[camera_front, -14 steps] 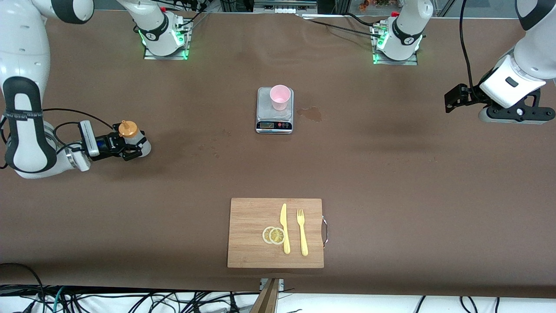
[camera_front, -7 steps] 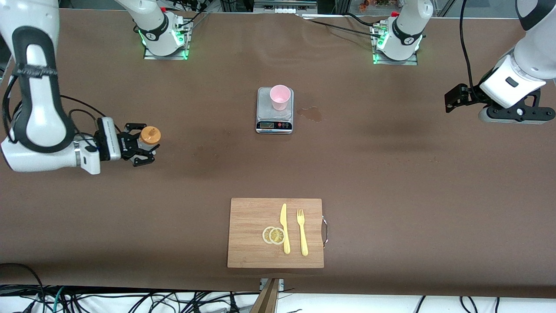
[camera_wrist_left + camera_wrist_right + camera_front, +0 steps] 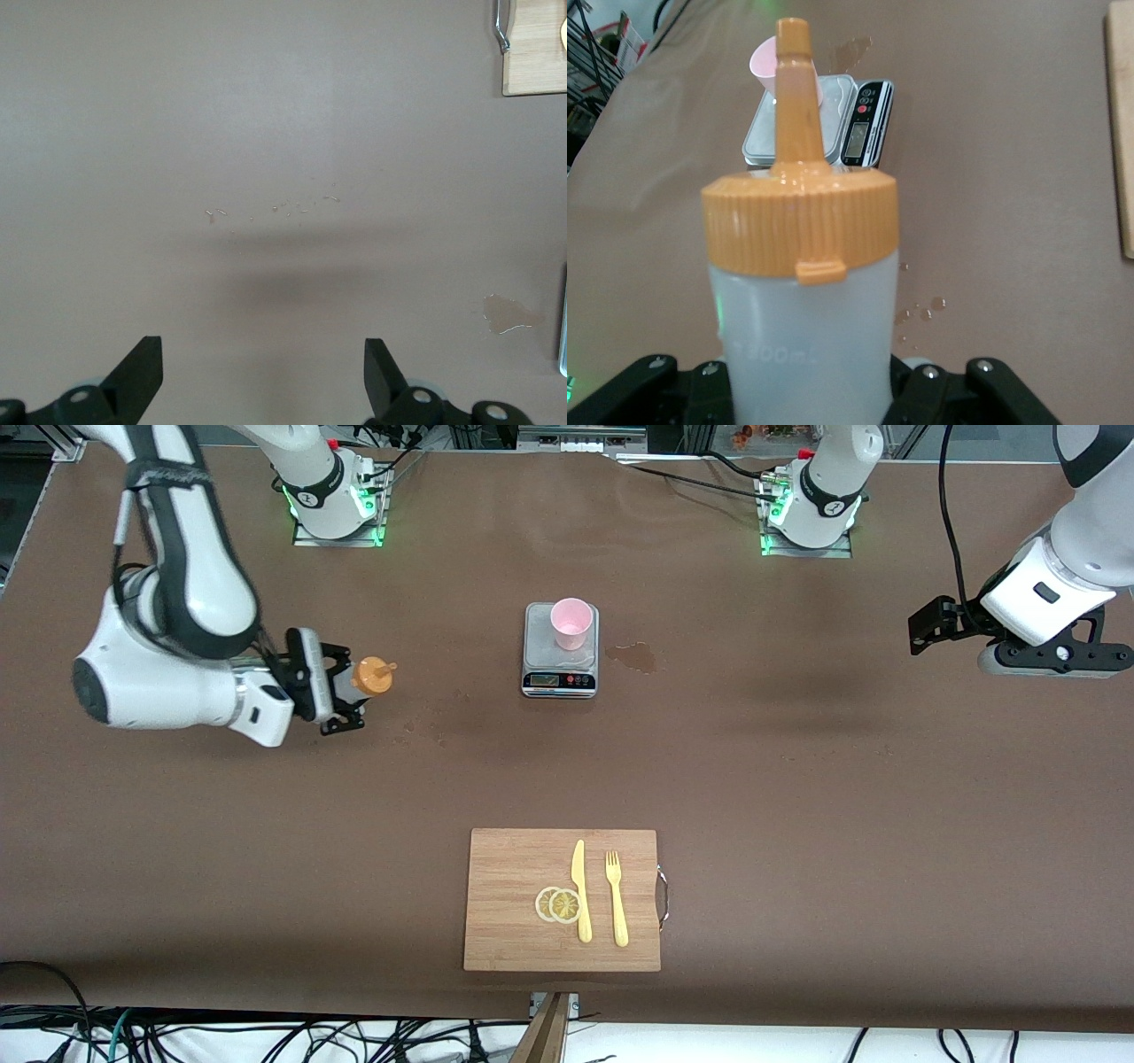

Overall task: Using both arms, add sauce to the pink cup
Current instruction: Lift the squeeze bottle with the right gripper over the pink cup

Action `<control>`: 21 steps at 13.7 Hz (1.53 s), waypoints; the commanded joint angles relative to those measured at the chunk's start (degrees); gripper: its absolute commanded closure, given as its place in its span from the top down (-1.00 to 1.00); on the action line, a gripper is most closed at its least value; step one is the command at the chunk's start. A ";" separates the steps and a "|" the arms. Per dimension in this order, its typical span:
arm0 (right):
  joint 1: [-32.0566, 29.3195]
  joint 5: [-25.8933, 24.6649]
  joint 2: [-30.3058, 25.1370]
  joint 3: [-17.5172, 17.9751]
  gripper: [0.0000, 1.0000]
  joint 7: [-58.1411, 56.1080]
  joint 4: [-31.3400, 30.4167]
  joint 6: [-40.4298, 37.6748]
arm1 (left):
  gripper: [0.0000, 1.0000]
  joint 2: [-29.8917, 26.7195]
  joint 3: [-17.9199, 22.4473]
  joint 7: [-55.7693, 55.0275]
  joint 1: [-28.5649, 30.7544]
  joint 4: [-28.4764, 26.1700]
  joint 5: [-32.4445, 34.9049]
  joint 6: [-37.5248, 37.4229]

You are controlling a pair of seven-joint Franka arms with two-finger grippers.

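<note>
Take the scale as your landmark: the pink cup stands upright on its plate, on the part away from the display, and a small wet stain lies on the brown table just beside the scale toward the left arm's end. Your right gripper is up in the air over bare table, well apart from the scale toward the right arm's end, and its fingers are clamped on the sauce; the bottle is tipped on its side with the orange nozzle aimed toward the scale. In the right wrist view you see the sauce filling the frame, with the pink cup and the scale lined up past the nozzle tip. Your left gripper waits over the table's left-arm end, well apart from the scale, its fingers spread wide with nothing between them. A wooden cutting board lies nearer to the front camera than the scale, carrying a yellow knife, a yellow fork and two lemon slices.
</note>
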 commanded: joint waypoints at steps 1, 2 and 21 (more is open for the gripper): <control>6.36 -6.22 -3.67 -0.41 -1.00 9.94 -2.83 2.44 | 1.00 0.73 0.05 -0.45 -0.06 1.50 0.56 -1.13; 8.38 -8.42 -3.84 -0.41 -1.00 13.72 -2.83 2.88 | 1.00 0.73 0.05 -0.36 -0.06 1.50 0.56 -1.13; 26.06 -27.24 -3.06 7.76 -1.00 54.08 -9.43 11.59 | 1.00 0.82 0.14 -0.36 0.11 1.50 0.39 -1.31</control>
